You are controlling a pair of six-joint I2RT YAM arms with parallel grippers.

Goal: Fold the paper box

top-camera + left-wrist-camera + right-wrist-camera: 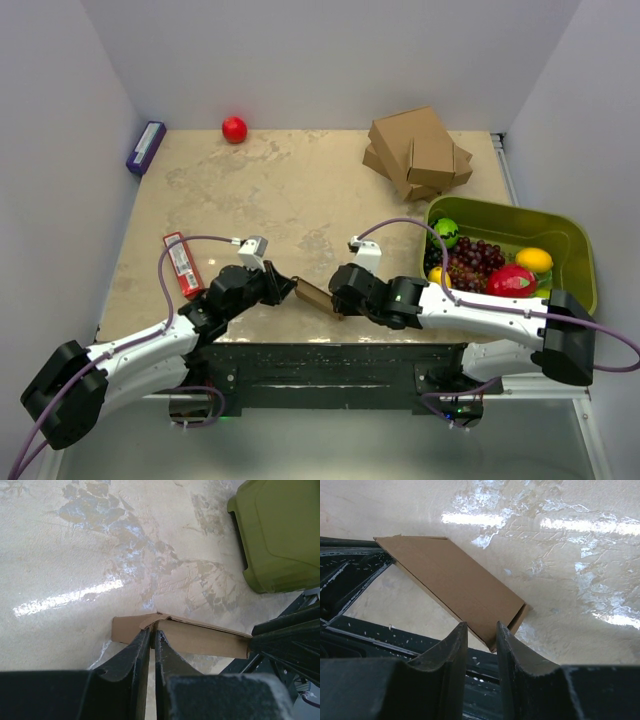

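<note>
The paper box is a small flat brown cardboard piece held just above the table's near edge, between the two arms. My left gripper is shut on its left end. In the left wrist view the fingertips pinch a thin flap of the box. My right gripper is at the box's right end. In the right wrist view its jaws stand open with a narrow gap between them. The lower corner of the box sits in that gap.
A green bin holding fruit stands at the right, its side also in the left wrist view. A stack of bigger cardboard boxes lies at the back right. A red ball, a purple box and a red packet lie at the left.
</note>
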